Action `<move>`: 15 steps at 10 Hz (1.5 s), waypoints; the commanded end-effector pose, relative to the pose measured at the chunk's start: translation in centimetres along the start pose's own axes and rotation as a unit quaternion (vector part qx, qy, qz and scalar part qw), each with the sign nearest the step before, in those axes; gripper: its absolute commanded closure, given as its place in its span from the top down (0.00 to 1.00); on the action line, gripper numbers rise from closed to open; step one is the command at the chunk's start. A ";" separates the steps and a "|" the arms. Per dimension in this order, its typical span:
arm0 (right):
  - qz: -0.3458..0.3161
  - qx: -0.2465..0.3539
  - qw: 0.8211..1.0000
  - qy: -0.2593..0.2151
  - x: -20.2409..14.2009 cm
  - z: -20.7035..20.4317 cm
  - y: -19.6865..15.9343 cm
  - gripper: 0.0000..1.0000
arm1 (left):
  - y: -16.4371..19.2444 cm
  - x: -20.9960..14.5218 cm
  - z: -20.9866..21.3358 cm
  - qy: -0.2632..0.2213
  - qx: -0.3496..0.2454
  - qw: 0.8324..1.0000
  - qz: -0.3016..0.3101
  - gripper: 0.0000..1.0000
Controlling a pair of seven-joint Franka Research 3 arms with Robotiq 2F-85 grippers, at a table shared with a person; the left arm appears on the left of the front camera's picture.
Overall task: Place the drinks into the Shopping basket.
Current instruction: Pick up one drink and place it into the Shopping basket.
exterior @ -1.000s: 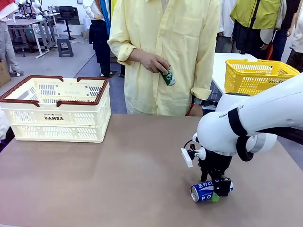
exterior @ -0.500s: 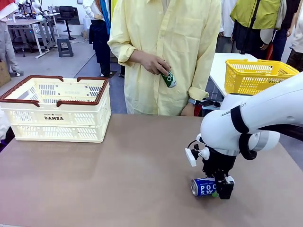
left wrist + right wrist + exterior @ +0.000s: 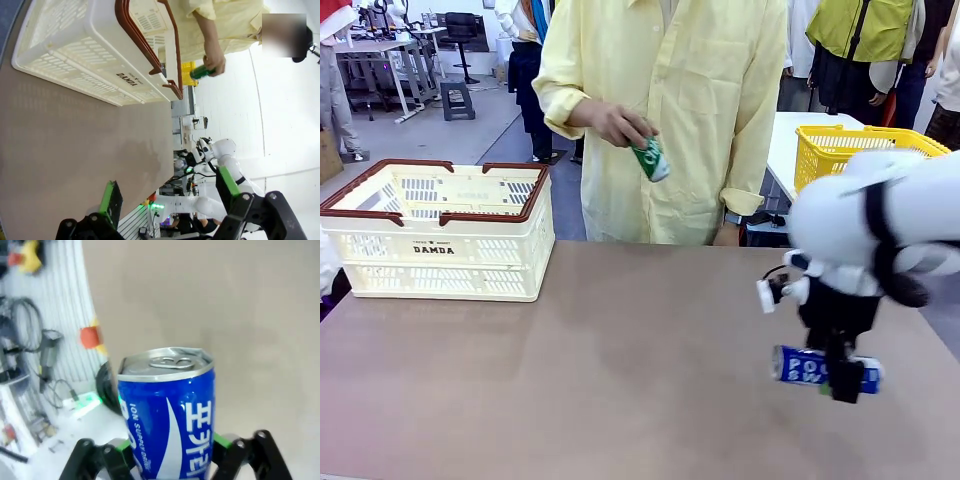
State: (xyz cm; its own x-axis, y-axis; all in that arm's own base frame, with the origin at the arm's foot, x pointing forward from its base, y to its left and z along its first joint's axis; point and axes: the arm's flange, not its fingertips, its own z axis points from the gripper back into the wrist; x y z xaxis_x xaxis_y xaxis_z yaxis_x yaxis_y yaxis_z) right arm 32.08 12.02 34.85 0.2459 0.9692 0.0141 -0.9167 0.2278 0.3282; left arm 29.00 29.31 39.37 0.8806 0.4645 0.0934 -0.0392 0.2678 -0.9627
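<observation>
My right gripper (image 3: 841,384) is shut on the blue-and-white can (image 3: 808,365), which lies sideways in its fingers, lifted just off the table at the right. The right wrist view has this can (image 3: 169,410) side-on between the green pads (image 3: 222,441). Behind the table a person's hand holds a green-and-white can (image 3: 649,158) in the air. The cream Shopping basket (image 3: 440,262) with its brown-red rim stands at the table's far left. In the left wrist view my left gripper (image 3: 170,192) is open over bare table, and the basket (image 3: 75,67) lies beyond it.
A yellow mesh basket (image 3: 840,155) sits on a white table behind my right arm. The person in a yellow shirt (image 3: 670,110) stands at the far edge, between the two baskets. Brown tabletop (image 3: 580,360) stretches between the Shopping basket and my right gripper.
My right gripper has shut on the blue-and-white can, lifted it off the table and carried it to the right. The person's hand with the green-and-white can has shifted left and up.
</observation>
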 end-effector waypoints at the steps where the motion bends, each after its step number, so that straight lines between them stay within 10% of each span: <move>1: -0.137 0.055 0.987 -0.062 -1.9 5.5 3.6 0.00 | -0.3 -0.1 0.2 0.004 -0.004 1.000 0.001 1.00; 2: -0.183 0.066 0.977 -0.090 -2.3 6.0 4.1 0.00 | -0.3 -0.1 0.2 0.004 -0.004 1.000 0.001 1.00; 3: -0.089 0.072 0.982 -0.151 -2.7 5.5 3.9 0.00 | -0.3 -0.1 0.2 0.004 -0.004 1.000 0.001 1.00; 4: -0.130 0.062 0.989 -0.044 -2.8 4.2 2.8 0.00 | -0.3 -0.1 0.2 0.004 -0.004 1.000 0.001 1.00; 5: -0.132 0.080 0.984 -0.086 -3.5 5.5 3.5 0.00 | -0.3 -0.1 0.2 0.004 -0.004 1.000 0.001 1.00; 7: -0.300 0.089 0.935 -0.166 -1.2 6.6 3.1 0.00 | 0.0 0.0 0.0 0.000 0.000 1.000 0.000 1.00; 9: -0.385 0.068 0.896 -0.211 7.0 9.1 2.3 0.00 | -4.9 -3.2 6.5 0.053 0.072 0.996 -0.017 1.00; 15: -0.461 0.009 0.879 -0.119 27.3 2.4 0.3 0.00 | -3.8 -9.5 19.1 0.026 0.092 0.995 0.009 1.00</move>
State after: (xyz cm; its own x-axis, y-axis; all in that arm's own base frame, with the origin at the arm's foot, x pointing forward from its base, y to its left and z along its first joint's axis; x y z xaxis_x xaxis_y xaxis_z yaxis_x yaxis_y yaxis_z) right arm 38.02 37.19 36.78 0.9355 0.3466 -0.0684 -0.3018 0.8848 0.3550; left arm 12.09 39.43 48.15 0.8999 0.4336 0.0466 -0.1689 0.4449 -0.8795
